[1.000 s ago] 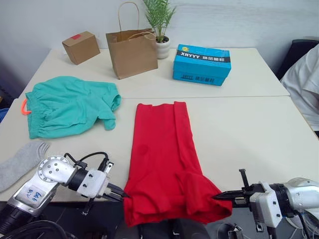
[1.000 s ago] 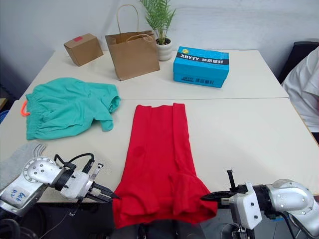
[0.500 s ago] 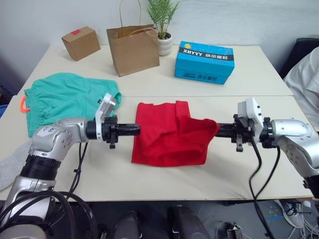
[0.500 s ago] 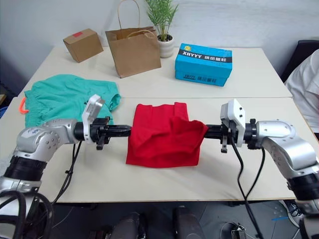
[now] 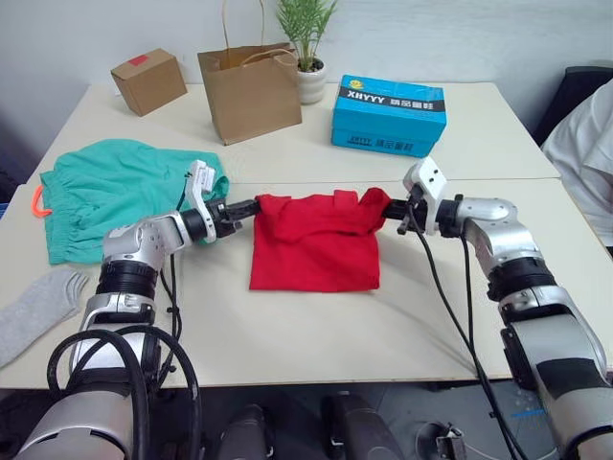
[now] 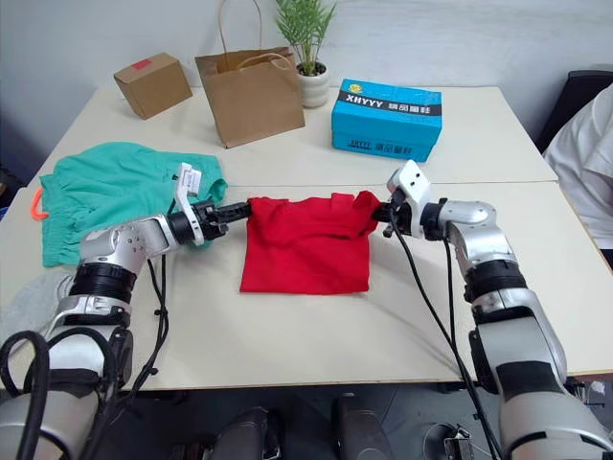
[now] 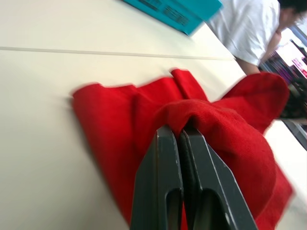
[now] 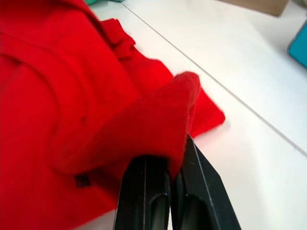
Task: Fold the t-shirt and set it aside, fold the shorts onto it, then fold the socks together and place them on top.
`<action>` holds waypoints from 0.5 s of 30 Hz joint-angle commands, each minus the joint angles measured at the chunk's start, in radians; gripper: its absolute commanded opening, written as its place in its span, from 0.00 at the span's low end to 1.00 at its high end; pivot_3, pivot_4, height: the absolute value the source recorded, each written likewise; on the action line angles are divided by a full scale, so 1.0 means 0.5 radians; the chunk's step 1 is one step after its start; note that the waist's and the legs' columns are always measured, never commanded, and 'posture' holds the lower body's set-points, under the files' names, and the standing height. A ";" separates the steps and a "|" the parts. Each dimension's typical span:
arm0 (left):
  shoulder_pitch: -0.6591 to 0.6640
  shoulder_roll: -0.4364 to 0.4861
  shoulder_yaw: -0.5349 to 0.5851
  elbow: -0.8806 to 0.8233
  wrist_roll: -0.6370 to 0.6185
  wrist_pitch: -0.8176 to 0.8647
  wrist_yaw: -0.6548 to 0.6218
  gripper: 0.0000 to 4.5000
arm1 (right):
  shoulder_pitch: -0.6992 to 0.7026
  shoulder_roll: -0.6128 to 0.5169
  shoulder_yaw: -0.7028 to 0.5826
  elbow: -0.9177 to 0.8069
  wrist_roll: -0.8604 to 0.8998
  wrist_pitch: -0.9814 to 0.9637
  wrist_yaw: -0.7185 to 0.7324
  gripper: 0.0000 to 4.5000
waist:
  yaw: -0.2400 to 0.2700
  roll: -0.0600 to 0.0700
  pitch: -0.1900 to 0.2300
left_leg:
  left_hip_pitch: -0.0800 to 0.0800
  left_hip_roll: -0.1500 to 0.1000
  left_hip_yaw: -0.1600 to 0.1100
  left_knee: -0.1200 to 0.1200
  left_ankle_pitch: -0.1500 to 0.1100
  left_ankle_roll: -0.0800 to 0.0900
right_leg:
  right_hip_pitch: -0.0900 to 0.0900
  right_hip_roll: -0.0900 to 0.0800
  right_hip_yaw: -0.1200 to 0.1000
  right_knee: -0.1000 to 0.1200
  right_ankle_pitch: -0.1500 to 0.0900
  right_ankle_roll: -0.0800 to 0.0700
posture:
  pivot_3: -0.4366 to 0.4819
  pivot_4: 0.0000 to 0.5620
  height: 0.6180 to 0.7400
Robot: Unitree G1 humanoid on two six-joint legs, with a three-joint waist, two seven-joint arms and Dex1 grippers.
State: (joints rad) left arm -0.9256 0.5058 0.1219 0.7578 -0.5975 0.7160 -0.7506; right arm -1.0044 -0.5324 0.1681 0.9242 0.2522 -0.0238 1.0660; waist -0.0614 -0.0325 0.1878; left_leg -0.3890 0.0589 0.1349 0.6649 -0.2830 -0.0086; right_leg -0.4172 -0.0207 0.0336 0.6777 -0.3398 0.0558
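1 t-shirt [image 5: 314,242]; 1 shorts [image 5: 115,190]; 2 socks [image 5: 34,305] — 2 boxes [image 5: 388,115]; 1 bag [image 5: 249,89]

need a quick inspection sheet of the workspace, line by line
surface: two white tables butted together, seam running across the middle
job's things: t-shirt folded over on itself at centre; shorts spread flat to its left; socks at the near left edge
clutter: paper bag, cardboard box, potted plant, blue box along the far side
grippers: left gripper and right gripper each shut on a far corner of the t-shirt
cables: black cables hanging from both arms
surroundings: person in white at the right edge
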 commanded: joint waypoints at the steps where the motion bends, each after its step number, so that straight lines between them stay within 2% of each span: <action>1: -0.020 0.006 0.127 -0.079 -0.015 -0.002 -0.004 0.00 | -0.143 0.019 -0.140 0.091 -0.005 -0.124 0.078 0.00 | -0.001 0.000 0.000 | 0.000 0.000 0.000 -0.001 0.000 0.000 | 0.000 0.000 0.000 0.000 0.000 0.000 | 0.48 0.27 1.00; 8: -0.016 -0.047 0.239 -0.071 0.045 -0.027 0.166 0.00 | -0.280 0.143 -0.190 0.330 -0.151 -0.218 -0.023 0.00 | -0.007 0.000 0.000 | 0.001 0.001 0.000 0.000 0.000 -0.002 | 0.000 0.000 -0.001 0.002 0.000 0.000 | 0.48 0.27 1.00; 15: -0.060 -0.113 0.235 0.024 0.170 -0.148 0.265 0.00 | -0.372 0.213 -0.212 0.584 -0.349 -0.119 -0.503 0.00 | -0.013 0.000 0.000 | 0.000 0.001 0.000 0.000 0.001 -0.002 | -0.001 -0.002 -0.001 0.003 0.000 0.000 | 0.48 0.27 1.00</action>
State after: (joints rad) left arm -0.9260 0.4441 0.2236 0.7652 -0.5236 0.6713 -0.6227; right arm -1.1561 -0.4177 0.0973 1.2114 0.0880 -0.0939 0.8685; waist -0.0680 -0.0323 0.1878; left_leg -0.3888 0.0591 0.1350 0.6646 -0.2827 -0.0094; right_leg -0.4175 -0.0215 0.0332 0.6791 -0.3398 0.0558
